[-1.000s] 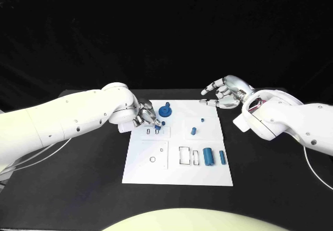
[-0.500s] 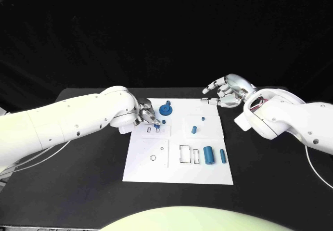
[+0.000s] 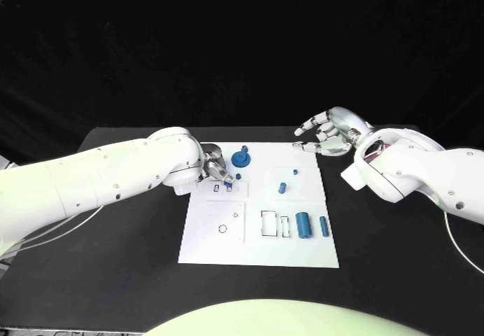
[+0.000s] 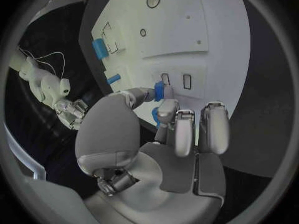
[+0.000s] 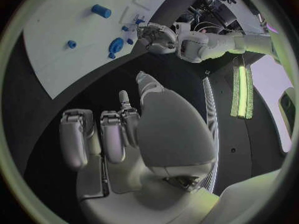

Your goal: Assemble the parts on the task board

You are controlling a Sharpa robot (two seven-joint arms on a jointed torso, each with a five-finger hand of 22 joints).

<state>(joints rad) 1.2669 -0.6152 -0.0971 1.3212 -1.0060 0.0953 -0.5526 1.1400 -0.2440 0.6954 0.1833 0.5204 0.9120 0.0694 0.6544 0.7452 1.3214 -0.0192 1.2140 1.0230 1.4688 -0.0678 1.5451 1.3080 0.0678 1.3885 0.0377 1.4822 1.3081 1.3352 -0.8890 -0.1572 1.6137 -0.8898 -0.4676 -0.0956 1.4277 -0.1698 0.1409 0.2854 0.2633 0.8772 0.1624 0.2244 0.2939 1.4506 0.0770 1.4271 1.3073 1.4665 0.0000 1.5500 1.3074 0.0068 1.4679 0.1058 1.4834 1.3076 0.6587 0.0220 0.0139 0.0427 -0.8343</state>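
While the left silver hand (image 3: 215,170) pinches a small blue peg (image 3: 228,179) between its thumb and a finger, it hangs over the white flat task board (image 3: 260,245) near the board's far left corner. I think the step in hand is putting this peg into one of the two little slots (image 3: 218,188) just under it. The next move calls for a slow, straight push down, with the peg lined up well. The white left arm reaches across from the table's left edge with the hand bent down. The right silver hand (image 3: 328,134) hangs past the board's far right corner, holding nothing, its fingers loosely curled and apart. A round blue knob (image 3: 240,159) stands near the board's far edge. A big blue cylinder (image 3: 303,227) and a thin blue cylinder (image 3: 324,227) lie near the right edge.

From the left wrist, the left hand (image 4: 156,134) has the blue peg (image 4: 159,90) at its fingertips, close beside the two slots (image 4: 176,80). The other fingers are curled in side by side.

From the right wrist, the right hand (image 5: 124,139) holds nothing. Its fingers are bent and lie next to each other above the black table. The task board (image 5: 56,40) is well apart from it, with the blue knob (image 5: 116,45) near the edge.
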